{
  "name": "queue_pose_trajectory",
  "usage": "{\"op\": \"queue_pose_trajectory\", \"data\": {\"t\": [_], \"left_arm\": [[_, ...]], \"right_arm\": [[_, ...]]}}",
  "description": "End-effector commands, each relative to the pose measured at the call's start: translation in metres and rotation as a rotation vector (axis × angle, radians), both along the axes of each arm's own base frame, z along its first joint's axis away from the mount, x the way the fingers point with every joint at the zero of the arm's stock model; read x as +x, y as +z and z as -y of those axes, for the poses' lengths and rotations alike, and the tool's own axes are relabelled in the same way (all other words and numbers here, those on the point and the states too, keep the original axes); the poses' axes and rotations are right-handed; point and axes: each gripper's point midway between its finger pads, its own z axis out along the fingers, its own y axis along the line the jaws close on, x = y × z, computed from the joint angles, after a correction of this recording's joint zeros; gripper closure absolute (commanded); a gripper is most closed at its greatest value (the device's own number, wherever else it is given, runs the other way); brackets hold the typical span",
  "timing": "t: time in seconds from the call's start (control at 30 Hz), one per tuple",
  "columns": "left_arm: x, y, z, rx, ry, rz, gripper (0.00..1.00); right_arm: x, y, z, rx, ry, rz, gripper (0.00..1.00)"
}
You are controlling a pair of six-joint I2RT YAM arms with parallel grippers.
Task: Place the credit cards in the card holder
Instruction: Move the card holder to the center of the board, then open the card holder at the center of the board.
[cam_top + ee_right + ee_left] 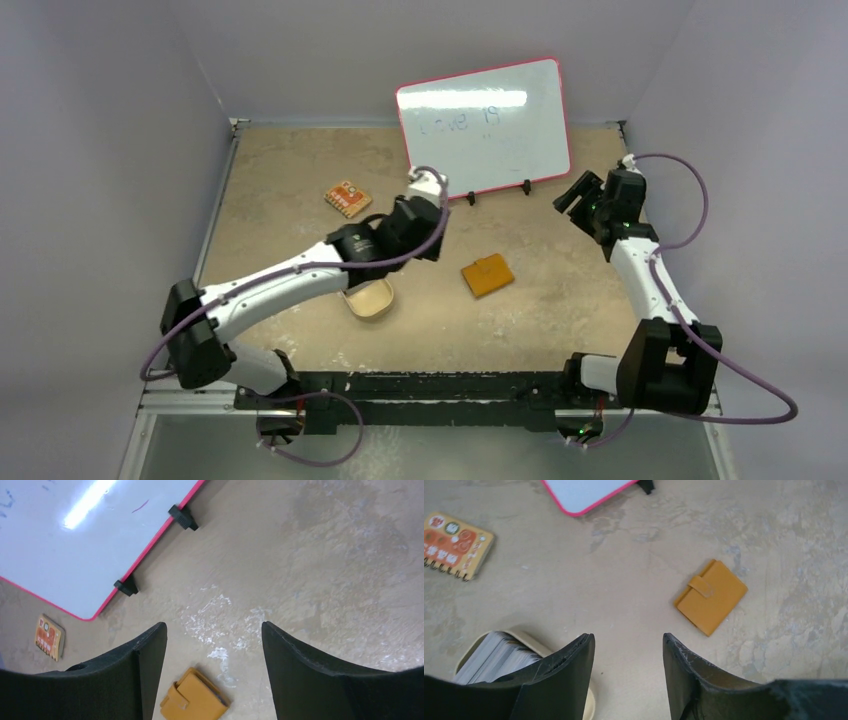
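Nearest the arm bases, a shallow tan oval dish is sitting on the mottled beige stone-look tabletop, carrying a stack of thin grey-silver rectangular credit cards, their edges running slantwise in the left wrist view. The black two-finger left gripper is hovering just beside and above them, fingers spread and pinching nothing; the cards are lying below and left of its left finger, so the left arm is judged the nearer for a pickup. Further out, a small plain orange leather-like folding card holder is lying flat and folded shut, snap tab across, long axis diagonal, ahead-right of that gripper and between the two arms. The black right gripper is hanging off to its right, fingers spread, empty. Beyond, an orange patterned spiral-bound notebook is lying flat. Farthest, a pink-framed whiteboard is standing, its faint blue writing unreadable.
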Motion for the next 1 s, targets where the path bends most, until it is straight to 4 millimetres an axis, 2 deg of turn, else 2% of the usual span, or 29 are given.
{"op": "queue_pose_trajectory", "data": {"t": [0.0, 0.1, 0.17, 0.33, 0.5, 0.8, 0.97], "left_arm": [[-0.003, 0.019, 0.054, 0.072, -0.044, 0.157, 0.48], [-0.014, -0.008, 0.095, 0.197, -0.115, 0.187, 0.50], [-0.017, -0.038, 0.114, 0.264, -0.140, 0.163, 0.58], [-0.035, -0.081, 0.151, 0.306, -0.242, 0.148, 0.59], [-0.041, -0.103, 0.167, 0.327, -0.292, 0.141, 0.55], [-0.042, -0.143, 0.175, 0.378, -0.332, 0.113, 0.49], [-0.038, -0.156, 0.176, 0.400, -0.321, 0.119, 0.48]], "right_arm": [[0.013, 0.015, 0.016, 0.029, 0.008, 0.064, 0.28], [0.013, 0.010, 0.023, 0.064, -0.001, 0.069, 0.28], [0.012, 0.008, 0.026, 0.072, -0.005, 0.067, 0.28], [0.006, 0.009, 0.035, 0.072, -0.016, 0.073, 0.28], [0.002, 0.007, 0.040, 0.075, -0.019, 0.071, 0.28], [0.000, 0.003, 0.041, 0.081, -0.019, 0.068, 0.29], [-0.003, 0.001, 0.041, 0.077, -0.024, 0.070, 0.29]]}}
